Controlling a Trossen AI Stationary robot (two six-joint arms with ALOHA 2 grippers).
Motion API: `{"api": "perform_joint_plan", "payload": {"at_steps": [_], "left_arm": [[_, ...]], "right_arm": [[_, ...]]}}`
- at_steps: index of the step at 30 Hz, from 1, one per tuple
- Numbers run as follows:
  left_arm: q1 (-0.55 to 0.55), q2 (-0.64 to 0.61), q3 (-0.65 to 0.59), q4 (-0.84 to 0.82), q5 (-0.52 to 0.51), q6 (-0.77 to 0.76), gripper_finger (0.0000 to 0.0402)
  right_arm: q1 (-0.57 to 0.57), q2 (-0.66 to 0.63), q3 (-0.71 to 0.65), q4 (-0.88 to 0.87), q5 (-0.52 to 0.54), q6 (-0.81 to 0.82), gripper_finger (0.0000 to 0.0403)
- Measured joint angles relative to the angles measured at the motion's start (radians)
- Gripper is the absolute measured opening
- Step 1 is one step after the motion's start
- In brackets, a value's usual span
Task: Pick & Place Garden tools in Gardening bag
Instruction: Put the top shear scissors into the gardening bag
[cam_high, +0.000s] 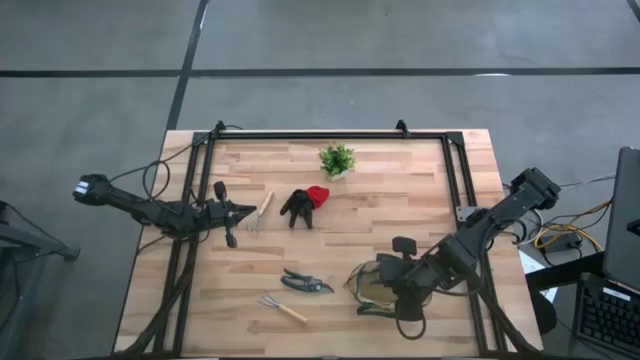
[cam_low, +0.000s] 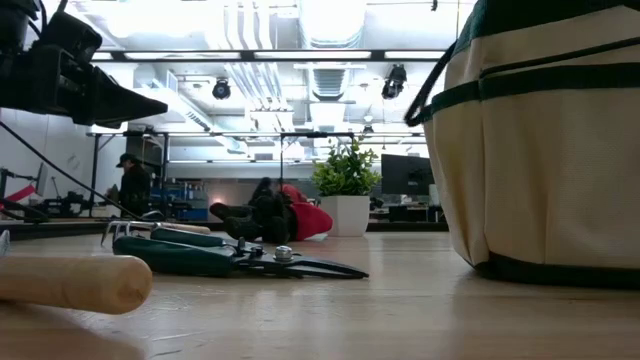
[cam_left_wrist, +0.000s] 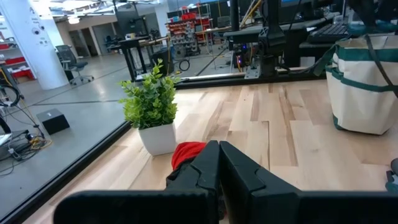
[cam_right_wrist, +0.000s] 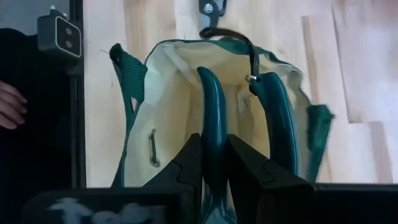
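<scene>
The khaki bag with green trim (cam_high: 372, 292) stands at the table's near right, its open mouth up (cam_right_wrist: 180, 68). My right gripper (cam_high: 400, 288) hangs over that mouth, shut on teal-handled pruning shears (cam_right_wrist: 214, 118). My left gripper (cam_high: 243, 211) is shut and empty above the table's left, beside a wooden-handled mini rake (cam_high: 262, 208). The black-and-red glove (cam_high: 304, 205) lies mid-table. A second pair of shears (cam_high: 306, 283) and a second rake (cam_high: 285, 311) lie near the front edge. My right gripper pinches one teal handle (cam_right_wrist: 211, 134) of the shears between its two fingers. The fingers come from above, pointing down, and the handle runs along them. The second handle (cam_right_wrist: 280, 121) stands free beside them. The shears hang clear over the bag's opening, the handles' far ends inside its rim.
A small green potted plant (cam_high: 337, 160) stands at the far middle of the table. A dark metal frame (cam_high: 300, 134) runs along the table's far and side edges. A person's hand (cam_right_wrist: 9, 104) shows beyond the table's edge in the right wrist view.
</scene>
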Motion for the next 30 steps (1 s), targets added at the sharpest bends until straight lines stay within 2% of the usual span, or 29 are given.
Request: {"api": "perform_joint_plan", "payload": {"at_steps": [6,12,20,30], "left_arm": [[0.0,0.0,0.0,0.0,0.0,0.0,0.0012],[0.0,0.0,0.0,0.0,0.0,0.0,0.0012],[0.0,0.0,0.0,0.0,0.0,0.0,0.0012],[0.0,0.0,0.0,0.0,0.0,0.0,0.0012]], "right_arm": [[-0.001,0.001,-0.095,0.161,-0.028,0.014,0.0041],[-0.014,0.002,-0.167,0.189,-0.015,0.047,0.0059],[-0.047,0.002,-0.263,0.296,0.002,0.012,0.0057],[-0.06,0.002,-0.278,0.33,0.002,0.001,0.0088]]}}
